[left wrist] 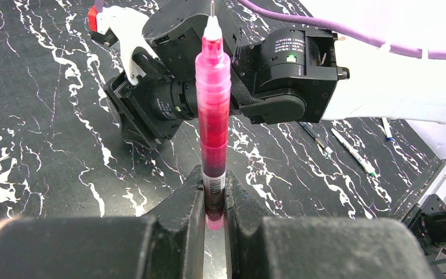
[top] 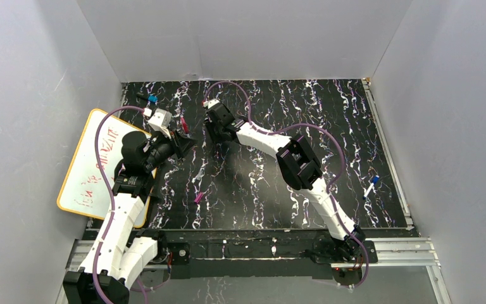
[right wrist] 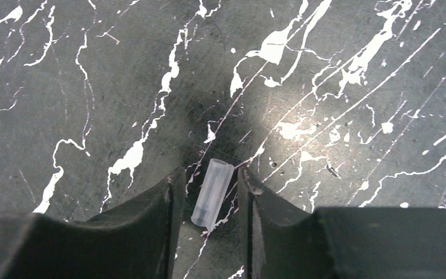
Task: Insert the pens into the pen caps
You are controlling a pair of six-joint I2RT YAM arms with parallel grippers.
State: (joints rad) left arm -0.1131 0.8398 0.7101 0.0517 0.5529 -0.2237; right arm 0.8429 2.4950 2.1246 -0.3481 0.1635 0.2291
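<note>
My left gripper (left wrist: 213, 174) is shut on the lower end of a magenta pen (left wrist: 212, 110), which stands out from the jaws with its white tip pointing up. In the top view this gripper (top: 182, 142) hangs over the left part of the mat. A greyish clear pen cap (right wrist: 212, 192) lies on the mat between the fingers of my right gripper (right wrist: 210, 174), which is open with a gap on either side of the cap. A magenta pen cap (top: 198, 197) lies loose nearer the front. A dark pen (left wrist: 316, 135) and a white pen with a greenish end (left wrist: 354, 152) lie on the mat.
A yellow-rimmed whiteboard (top: 85, 180) lies at the mat's left edge under the left arm. A short black object with a blue tip (top: 149, 98) sits at the back left. A white pen with a blue cap (top: 371, 187) lies at the right. White walls enclose the mat.
</note>
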